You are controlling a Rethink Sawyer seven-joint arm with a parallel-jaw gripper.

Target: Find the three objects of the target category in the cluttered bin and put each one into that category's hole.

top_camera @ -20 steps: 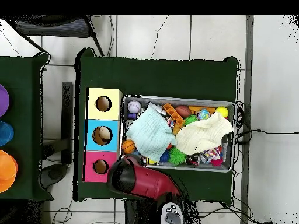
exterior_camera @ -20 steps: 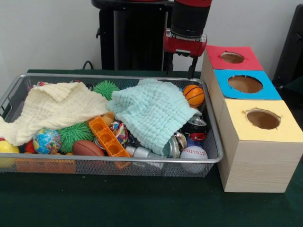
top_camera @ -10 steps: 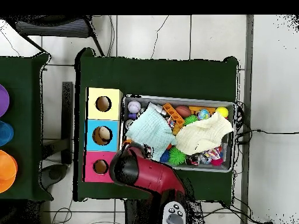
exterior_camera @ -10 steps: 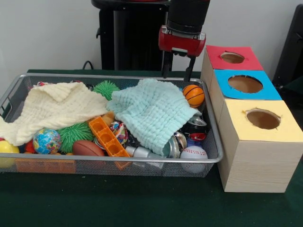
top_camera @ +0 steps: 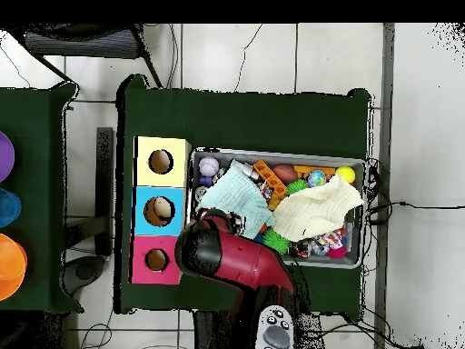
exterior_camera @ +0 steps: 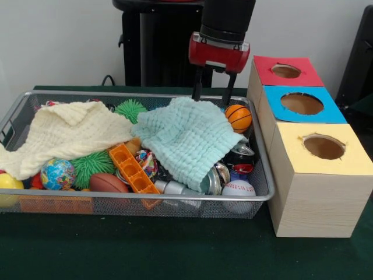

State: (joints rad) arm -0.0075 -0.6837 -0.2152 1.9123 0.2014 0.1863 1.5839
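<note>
My gripper [exterior_camera: 210,100] hangs open and empty above the back edge of the mint-green cloth [exterior_camera: 186,137], just left of the small basketball [exterior_camera: 238,117]. Both lie in the wire bin [exterior_camera: 175,198]. A baseball [exterior_camera: 238,189] rests at the bin's front right corner. A globe ball [exterior_camera: 57,173], a brown football [exterior_camera: 108,183] and a yellow ball [exterior_camera: 7,182] sit at the front left. In the overhead view the red arm [top_camera: 227,264] covers the gripper and the basketball. The red hole [exterior_camera: 285,71], blue hole [exterior_camera: 302,103] and yellow hole [exterior_camera: 323,146] are on the right.
A cream cloth [exterior_camera: 70,131] covers the bin's left half. Green spiky balls [exterior_camera: 92,164], an orange block [exterior_camera: 133,169] and metal cans [exterior_camera: 240,157] crowd the bin. The wooden box row [top_camera: 161,211] stands tight against the bin's side. Coloured bowls [top_camera: 7,259] sit on another table.
My gripper has shifted left and slightly down in the front view, from beside the red box to over the bin's back right. In the overhead view the arm now hides the basketball.
</note>
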